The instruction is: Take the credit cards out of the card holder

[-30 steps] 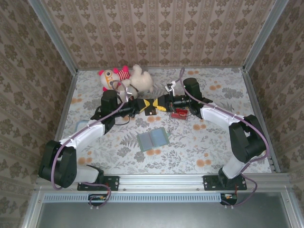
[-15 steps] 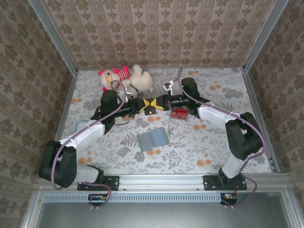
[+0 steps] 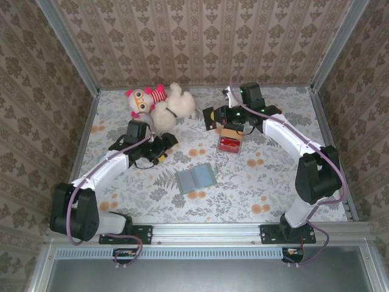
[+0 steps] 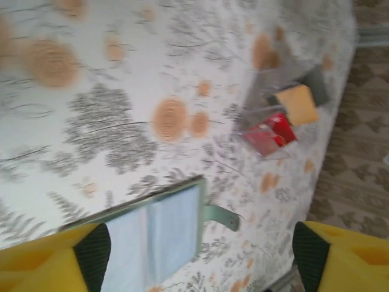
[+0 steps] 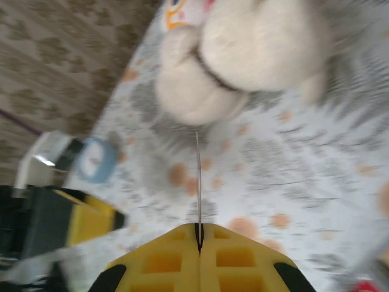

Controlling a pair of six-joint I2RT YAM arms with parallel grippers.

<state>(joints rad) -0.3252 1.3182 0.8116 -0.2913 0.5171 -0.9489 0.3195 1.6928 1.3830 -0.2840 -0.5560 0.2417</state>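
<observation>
The card holder (image 3: 196,178) lies open and flat like a small booklet, a little toward the near edge from the middle of the table (image 3: 273,182). It is pale blue-grey with a grey-green rim and two pocket pages side by side; in the left wrist view a small green tab sticks out from one side. Nothing touches it.

The left gripper (image 3: 165,145) hangs above the cloth on the left half of the table, its yellow fingers (image 4: 55,258) spread wide with nothing between them. The right gripper (image 5: 199,230) is pinched fully together on a thin card (image 5: 197,182), which is seen edge-on as a dark line standing out from the fingertips; its colour cannot be told. It is held up near the back edge, pointed at the plush toys (image 3: 176,103).

A tan card (image 3: 231,133) rests on top of the red box (image 3: 230,144), right of centre toward the back.

A second ago the two grippers met nose to nose over the middle of the table, both on the one card. Now they are well apart — the left has let go and drawn back to its own side, the right has carried the card off toward the back edge. The card holder has not shifted.
</observation>
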